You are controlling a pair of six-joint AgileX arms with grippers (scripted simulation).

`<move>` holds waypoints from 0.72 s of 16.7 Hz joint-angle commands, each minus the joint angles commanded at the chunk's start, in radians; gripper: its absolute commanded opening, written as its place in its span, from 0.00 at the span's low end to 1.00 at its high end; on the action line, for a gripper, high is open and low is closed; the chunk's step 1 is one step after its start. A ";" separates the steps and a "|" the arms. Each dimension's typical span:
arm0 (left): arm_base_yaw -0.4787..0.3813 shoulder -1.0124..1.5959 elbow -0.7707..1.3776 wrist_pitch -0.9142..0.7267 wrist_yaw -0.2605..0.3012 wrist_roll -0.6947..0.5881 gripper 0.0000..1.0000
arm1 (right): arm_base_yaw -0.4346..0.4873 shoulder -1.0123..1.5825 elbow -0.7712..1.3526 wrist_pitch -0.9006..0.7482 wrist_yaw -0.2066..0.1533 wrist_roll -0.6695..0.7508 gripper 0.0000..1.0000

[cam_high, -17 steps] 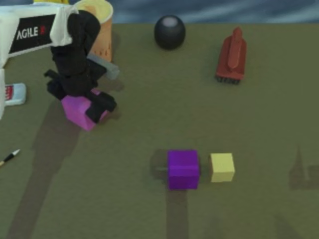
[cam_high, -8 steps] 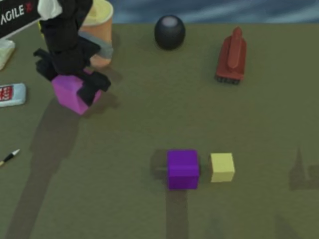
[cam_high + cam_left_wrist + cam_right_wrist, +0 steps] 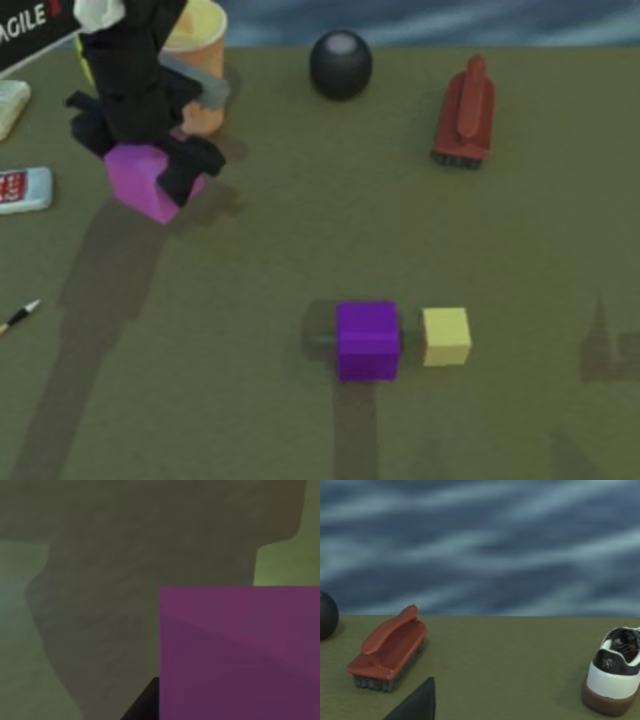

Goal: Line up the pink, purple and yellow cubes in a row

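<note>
Left hand (image 3: 150, 170) grips pink cube (image 3: 140, 185); shoe (image 3: 615, 672) only in R wrist view.

Simulated tabletop scene, flat olive table (image 3: 300, 240), blurry painted blue backdrop (image 3: 480, 540)

Three cubes (image 3: 368, 340), one brush (image 3: 465, 112), one ball (image 3: 340, 64)

Our left gripper (image 3: 150, 160) w/ fingers clamped on pink cube (image 3: 140, 185), upper left of tabletop (image 3: 300, 240); purple cube (image 3: 367, 340) just beside yellow cube (image 3: 446, 336).
</note>
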 joint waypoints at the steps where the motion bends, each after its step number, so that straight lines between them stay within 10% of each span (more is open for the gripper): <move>1: -0.013 -0.015 -0.019 0.006 0.000 -0.033 0.00 | 0.000 0.000 0.000 0.000 0.000 0.000 1.00; 12: -0.268 -0.324 -0.452 0.112 -0.001 -0.767 0.00 | 0.000 0.000 0.000 0.000 0.000 0.000 1.00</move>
